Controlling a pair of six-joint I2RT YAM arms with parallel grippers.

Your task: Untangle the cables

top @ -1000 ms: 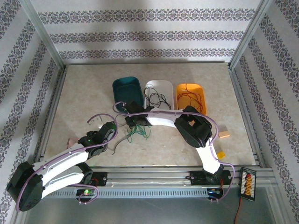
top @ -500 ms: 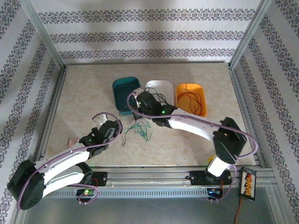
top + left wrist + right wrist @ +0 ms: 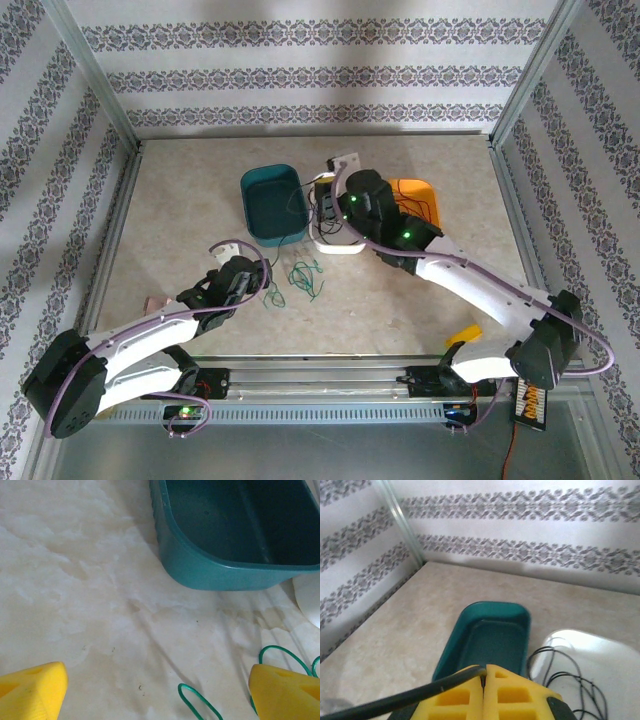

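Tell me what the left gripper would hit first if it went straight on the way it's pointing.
Most likely the table, just short of the teal tray.

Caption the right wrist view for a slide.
Right gripper shut on a thin dark cable, teal plastic tray and white tray of black cables beyond it.

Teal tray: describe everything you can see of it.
The teal tray is a dark, rounded-rectangular tub, smooth like moulded plastic, with a rolled rim. It sits upright and flat on the beige table, leftmost of three trays, close beside the white tray. Its visible interior holds no cable. The green cables lie on the table in front of it, apart.
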